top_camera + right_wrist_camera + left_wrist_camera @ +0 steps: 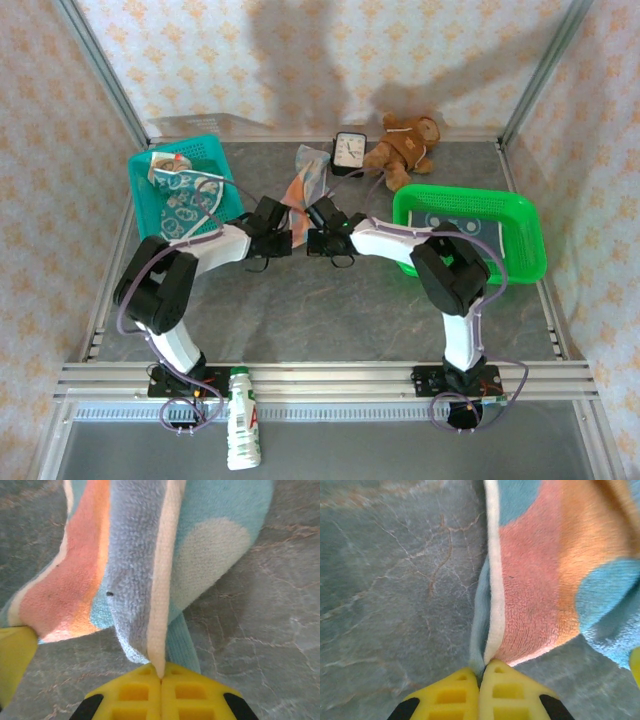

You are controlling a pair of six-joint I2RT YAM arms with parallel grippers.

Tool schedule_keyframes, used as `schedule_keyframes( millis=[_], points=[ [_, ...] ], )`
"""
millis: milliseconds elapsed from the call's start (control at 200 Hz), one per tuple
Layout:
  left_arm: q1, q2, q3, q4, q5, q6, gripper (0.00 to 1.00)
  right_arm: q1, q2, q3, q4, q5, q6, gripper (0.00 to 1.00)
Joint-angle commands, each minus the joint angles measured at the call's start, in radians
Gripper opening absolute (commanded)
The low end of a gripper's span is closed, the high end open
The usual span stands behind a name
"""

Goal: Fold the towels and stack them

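The left gripper (pixel 480 674) had its two yellow fingers shut tight on the orange-and-blue towel (pixel 535 580), pinching the white trim at one corner. The right gripper (pixel 161 674) was shut too, and it pinched the same towel along its cream edge. The two grippers sat just beside each other in the middle of the grey stone table (pixel 330 310). The towel was bunched up between them and trailed away toward the back of the table. It was fluffy, with big spots of orange, pink, blue and cream. At the back left, a teal basket (pixel 140 170) held a heap of towels (pixel 185 205), blue-grey with little pictures on them. On the right, a green basket (pixel 530 245) held a dark navy towel (pixel 455 222) lying flat inside. At the back stood a small black clock (pixel 349 150), just beside a brown teddy bear (pixel 403 145). Near the left arm's base, a white bottle (pixel 240 430) with a green cap lay on the metal rail.
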Motion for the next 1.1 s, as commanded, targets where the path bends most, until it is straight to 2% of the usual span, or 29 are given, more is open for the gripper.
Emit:
schedule_keyframes(
  millis=[0,235,330,475,626,676,736,791,871,931,1096],
  points=[
    [-0.005,-0.134,0.035,-0.124,-0.03,-0.03,0.0,0.001,-0.136,-0.008,-0.076,0.051,-0.015,0.0],
    [0.01,-0.269,0.078,-0.386,-0.076,-0.108,0.0,-0.048,-0.297,-0.057,-0.223,0.052,-0.016,0.0],
    [0.017,-0.261,0.091,-0.431,-0.021,-0.149,0.0,-0.078,-0.329,-0.071,-0.272,0.037,-0.013,0.0],
    [0.017,-0.223,0.071,-0.413,0.033,-0.211,0.0,-0.113,-0.305,-0.062,-0.325,0.021,-0.019,0.0],
    [0.017,-0.141,0.087,-0.428,0.039,-0.235,0.01,-0.148,-0.184,-0.015,-0.408,0.035,-0.011,0.0],
    [0.017,-0.11,0.097,-0.426,0.042,-0.237,0.08,-0.153,-0.149,-0.003,-0.416,0.033,-0.015,0.0],
    [0.016,-0.08,0.115,-0.431,0.034,-0.238,0.35,-0.153,-0.114,0.011,-0.421,0.039,-0.021,0.0],
    [0.018,-0.061,0.128,-0.436,0.024,-0.234,0.48,-0.153,-0.094,0.023,-0.427,0.048,-0.023,0.09],
    [0.017,-0.056,0.132,-0.435,0.015,-0.227,0.5,-0.153,-0.095,0.02,-0.412,0.04,-0.024,0.12],
    [0.016,-0.056,0.126,-0.434,0.014,-0.221,0.53,-0.152,-0.105,0.014,-0.404,0.04,-0.023,0.24],
    [0.017,-0.051,0.089,-0.4,0.038,-0.205,0.53,-0.153,-0.139,-0.032,-0.38,0.035,-0.028,0.3]
  ],
)
